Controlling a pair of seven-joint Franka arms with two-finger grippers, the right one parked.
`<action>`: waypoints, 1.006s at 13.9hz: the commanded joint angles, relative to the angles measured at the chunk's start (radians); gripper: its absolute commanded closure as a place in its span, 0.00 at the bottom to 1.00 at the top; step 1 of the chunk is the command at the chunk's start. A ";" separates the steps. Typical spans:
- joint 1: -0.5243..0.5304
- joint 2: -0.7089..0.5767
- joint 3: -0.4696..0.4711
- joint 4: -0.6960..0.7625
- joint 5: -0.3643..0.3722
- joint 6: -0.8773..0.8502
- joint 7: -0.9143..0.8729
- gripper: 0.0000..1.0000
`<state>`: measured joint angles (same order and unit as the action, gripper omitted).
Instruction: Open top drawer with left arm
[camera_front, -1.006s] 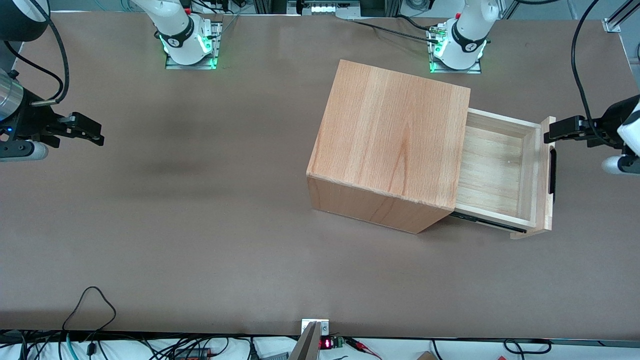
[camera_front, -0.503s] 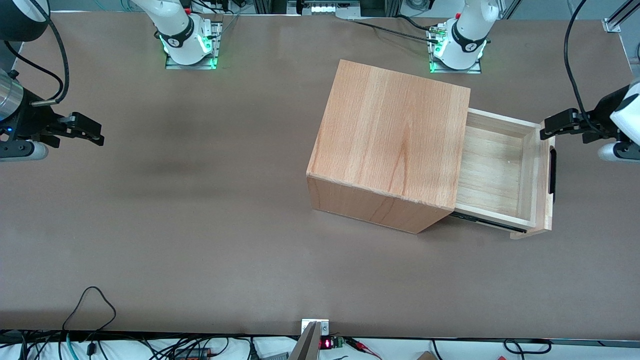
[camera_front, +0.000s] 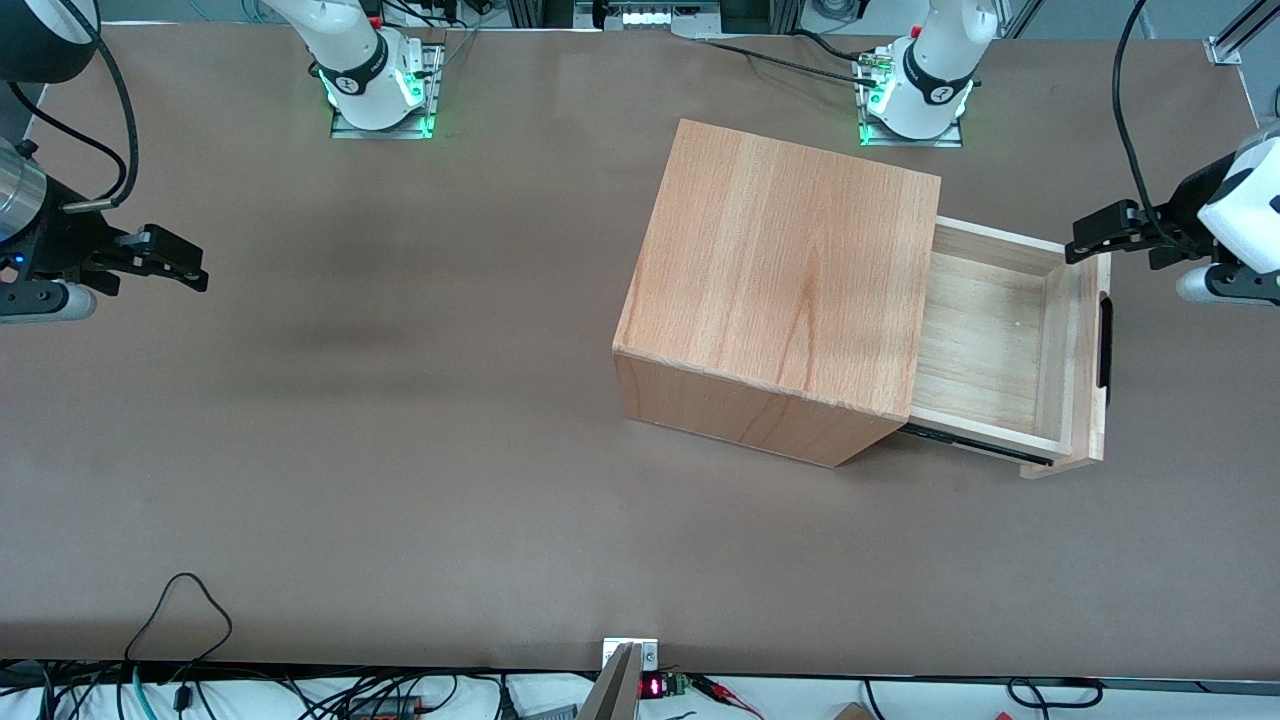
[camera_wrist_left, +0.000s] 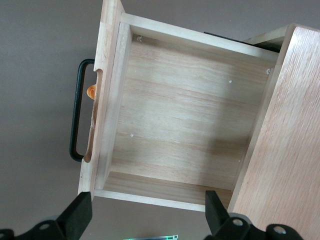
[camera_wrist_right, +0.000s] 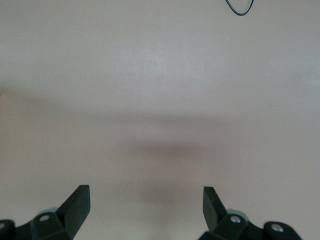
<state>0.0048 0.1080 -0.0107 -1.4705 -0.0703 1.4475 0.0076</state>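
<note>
The top drawer (camera_front: 1000, 340) stands pulled well out of the wooden casing (camera_front: 790, 270), its pale plank floor bare. Its long black bar handle (camera_front: 1104, 340) is on the front panel, facing the working arm's end of the table. My left gripper (camera_front: 1082, 243) hovers over the corner of the front panel that is farther from the front camera, apart from the handle. In the left wrist view the gripper (camera_wrist_left: 148, 220) is open with only table between its fingers, and the drawer (camera_wrist_left: 180, 115), the handle (camera_wrist_left: 76, 110) and the casing (camera_wrist_left: 285, 140) lie below it.
The brown table (camera_front: 400, 450) carries the casing toward the working arm's end. Two arm bases with green lights (camera_front: 912, 100) (camera_front: 380, 95) stand at the table edge farthest from the front camera. Loose cables (camera_front: 180, 610) lie at the near edge.
My left gripper has drifted away from the handle, farther from the front camera and slightly toward the casing. The drawer has stayed pulled out as it was.
</note>
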 joint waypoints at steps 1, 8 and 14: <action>0.006 -0.028 0.000 -0.033 0.043 0.007 0.002 0.00; 0.008 -0.113 -0.012 -0.189 0.044 0.116 -0.008 0.00; 0.008 -0.111 -0.012 -0.185 0.044 0.106 -0.011 0.00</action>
<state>0.0124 0.0233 -0.0170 -1.6268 -0.0518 1.5392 0.0076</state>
